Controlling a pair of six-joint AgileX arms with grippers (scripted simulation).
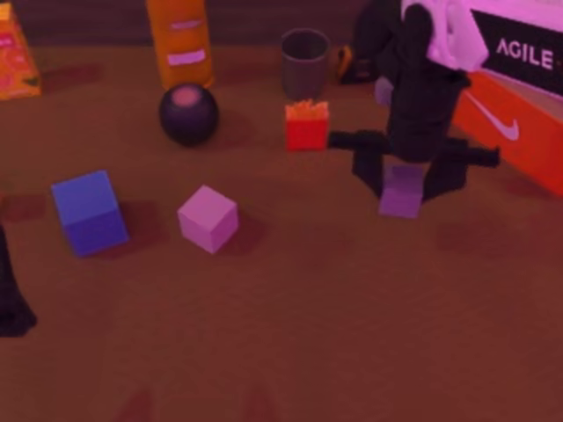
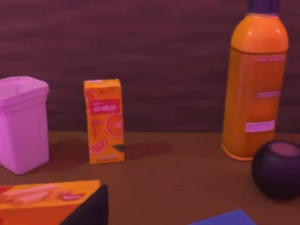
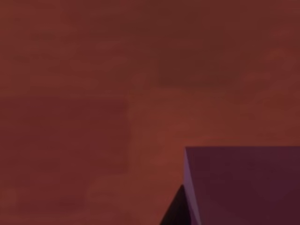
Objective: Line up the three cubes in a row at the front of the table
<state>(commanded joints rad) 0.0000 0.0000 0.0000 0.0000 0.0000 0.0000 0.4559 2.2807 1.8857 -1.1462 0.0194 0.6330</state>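
**Right gripper grasping the smallest cube, right of centre**

Right arm reaches in from the top view's upper right. Right gripper (image 1: 404, 180) points down at the table (image 1: 334, 334), its two dark fingers (image 1: 369, 171) standing either side of the small grey-blue cube (image 1: 402, 191). Jaws are clenched on that cube, one finger against each flank. Whether the cube rests on the surface or sits just above it, cannot tell. Right wrist view shows a corner of the same cube (image 3: 243, 185) close up against bare table.

Blue cube (image 1: 88, 212), the largest, sits at the table's left, turned slightly askew. White cube (image 1: 208, 218), tinted pink by the light, sits just right of it, apart from it, also rotated. Both are well apart from the held cube. The three lie in a loose, uneven spread across the middle band of the table, not touching one another.

Behind them: black ball (image 1: 188, 113), red fries box (image 1: 307, 125), dark cup (image 1: 305, 63), orange bottle (image 1: 180, 40), and an orange shoebox (image 1: 519, 132) at the right edge beside the right arm.

Left arm is parked at the left edge, with only a dark part (image 1: 10, 299) showing; a dark fingertip of it shows at the bottom of the left wrist view. Left wrist view takes in a juice carton (image 2: 104, 121), a pale bin (image 2: 22, 124), the orange bottle and the ball.
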